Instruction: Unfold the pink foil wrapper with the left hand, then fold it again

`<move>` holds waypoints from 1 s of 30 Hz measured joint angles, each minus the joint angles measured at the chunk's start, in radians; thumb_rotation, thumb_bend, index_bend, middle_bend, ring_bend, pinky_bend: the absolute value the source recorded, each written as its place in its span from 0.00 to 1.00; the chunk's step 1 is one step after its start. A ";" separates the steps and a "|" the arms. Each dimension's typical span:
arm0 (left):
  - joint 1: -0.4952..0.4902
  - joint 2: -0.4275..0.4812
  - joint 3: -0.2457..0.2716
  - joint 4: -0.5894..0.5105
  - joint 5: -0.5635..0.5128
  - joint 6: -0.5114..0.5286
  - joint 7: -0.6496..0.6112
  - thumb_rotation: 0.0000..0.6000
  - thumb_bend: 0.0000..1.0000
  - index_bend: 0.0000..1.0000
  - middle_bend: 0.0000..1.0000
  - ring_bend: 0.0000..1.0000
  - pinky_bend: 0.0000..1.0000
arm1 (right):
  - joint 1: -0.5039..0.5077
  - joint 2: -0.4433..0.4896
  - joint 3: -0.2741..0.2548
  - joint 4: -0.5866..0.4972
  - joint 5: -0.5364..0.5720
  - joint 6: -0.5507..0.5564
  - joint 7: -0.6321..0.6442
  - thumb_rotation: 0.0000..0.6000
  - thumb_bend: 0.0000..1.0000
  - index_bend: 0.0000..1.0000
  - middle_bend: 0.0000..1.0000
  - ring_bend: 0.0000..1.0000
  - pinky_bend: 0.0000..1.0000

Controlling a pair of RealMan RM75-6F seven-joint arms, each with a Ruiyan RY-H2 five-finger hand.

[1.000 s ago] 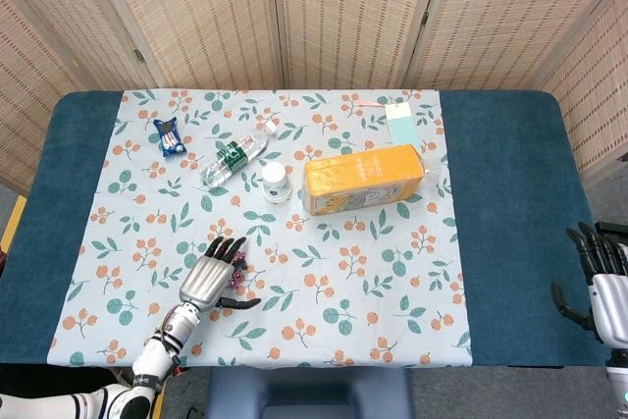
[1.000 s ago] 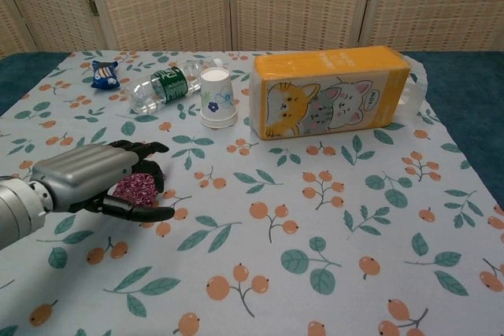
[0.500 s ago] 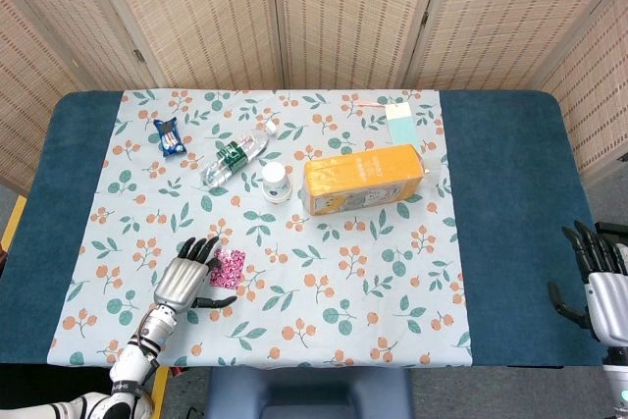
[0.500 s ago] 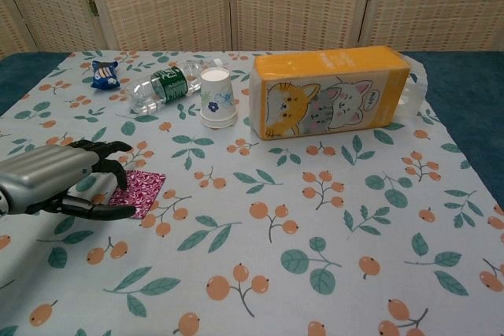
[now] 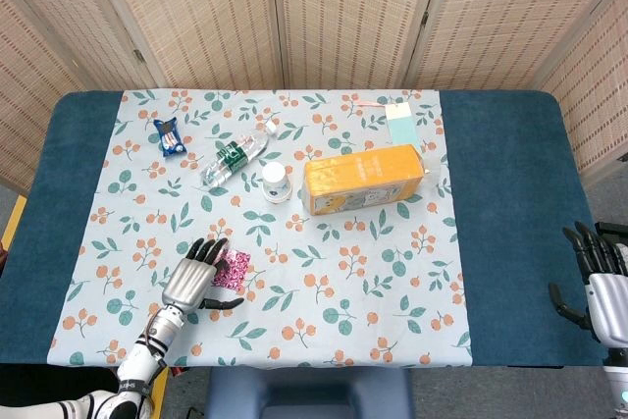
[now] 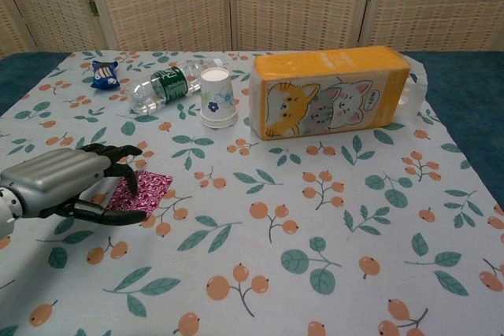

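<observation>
You are looking at a worktop (image 5: 505, 242) draped in dark blue, with a floral cloth (image 5: 392, 291) lying over its middle. The largest thing on it is the yellow tissue pack (image 5: 364, 178) with cartoon cats on its side, lying lengthwise toward the back right of the cloth. A clear water bottle (image 5: 235, 153) with a green label is lying on its side to the left of it, and a small paper cup (image 5: 277, 182) is standing upside down between the bottle and the pack, just beside the bottle. A light blue tag (image 5: 401, 125) is lying flat behind the pack, and a small blue snack packet (image 5: 169, 136) is lying near the far left edge of the cloth.

Your left hand (image 5: 193, 280) is resting low over the near left part of the cloth, palm down, with its fingers (image 6: 118, 160) curled down onto the left edge of the pink foil wrapper (image 6: 145, 191). The wrapper is lying opened out flat on the cloth, its right part showing clear of the hand. The thumb (image 6: 110, 213) is reaching along the wrapper's near edge, touching or nearly touching it.

Your right hand (image 5: 601, 282) is hanging off the near right corner of the worktop, fingers spread and holding nothing.
</observation>
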 measured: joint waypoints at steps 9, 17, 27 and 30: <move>-0.018 -0.024 -0.010 -0.006 -0.007 -0.016 0.033 0.21 0.12 0.34 0.00 0.00 0.00 | -0.007 0.003 0.000 0.001 0.003 0.006 0.004 1.00 0.45 0.00 0.04 0.00 0.00; -0.030 -0.039 -0.014 -0.026 -0.010 -0.020 0.057 0.22 0.12 0.34 0.00 0.00 0.00 | -0.013 0.004 0.000 0.005 0.005 0.013 0.010 1.00 0.45 0.00 0.05 0.00 0.00; -0.013 -0.008 -0.012 -0.057 0.009 0.022 0.049 0.22 0.12 0.34 0.00 0.00 0.00 | -0.008 -0.002 0.002 0.014 0.004 0.006 0.016 1.00 0.45 0.00 0.05 0.00 0.00; -0.003 0.006 -0.008 -0.046 -0.001 0.025 0.041 0.22 0.12 0.34 0.00 0.00 0.00 | -0.007 -0.004 0.002 0.017 0.006 0.003 0.017 1.00 0.45 0.00 0.05 0.00 0.00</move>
